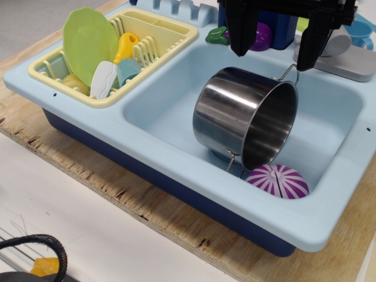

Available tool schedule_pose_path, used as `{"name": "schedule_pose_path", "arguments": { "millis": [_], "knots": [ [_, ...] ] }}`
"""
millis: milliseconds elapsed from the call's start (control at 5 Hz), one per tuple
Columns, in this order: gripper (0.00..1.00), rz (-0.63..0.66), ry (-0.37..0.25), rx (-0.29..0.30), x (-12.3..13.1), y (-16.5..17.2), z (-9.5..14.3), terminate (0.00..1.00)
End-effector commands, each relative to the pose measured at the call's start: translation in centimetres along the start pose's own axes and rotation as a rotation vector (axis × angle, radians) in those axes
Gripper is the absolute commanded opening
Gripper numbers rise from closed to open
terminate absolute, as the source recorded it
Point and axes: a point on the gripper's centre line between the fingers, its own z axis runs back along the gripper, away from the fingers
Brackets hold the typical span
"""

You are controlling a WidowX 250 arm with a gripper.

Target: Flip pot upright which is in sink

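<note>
The shiny steel pot (235,111) lies tilted on its side in the basin of the light blue sink (158,111). Its mouth (271,126) faces right and toward the front. One wire loop handle (286,73) points up and the other (232,160) points down at the basin floor. My gripper (272,60) hangs just above the pot's upper back edge. Its two black fingers (239,35) are spread wide and hold nothing. The right finger's tip sits close to the upper handle; I cannot tell whether they touch.
A purple-and-white striped dome (278,181) lies in the basin's front right corner, right under the pot's rim. A yellow dish rack (155,29) with a green plate (88,41) fills the left. A grey faucet (346,59), a purple toy (260,35) and a blue cup (361,29) stand behind.
</note>
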Motion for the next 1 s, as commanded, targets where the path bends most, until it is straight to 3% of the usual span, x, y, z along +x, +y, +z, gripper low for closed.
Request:
{"name": "schedule_pose_path", "arguments": {
  "millis": [0, 400, 800],
  "knots": [
    [1.0, 0.0, 0.0, 0.0, 0.0, 0.0, 0.0, 0.0],
    [1.0, 0.069, 0.114, 0.252, 0.1, -1.0, -2.2, 0.0],
    [1.0, 0.12, 0.134, 0.418, 0.0, -1.0, -3.6, 0.0]
  ]
}}
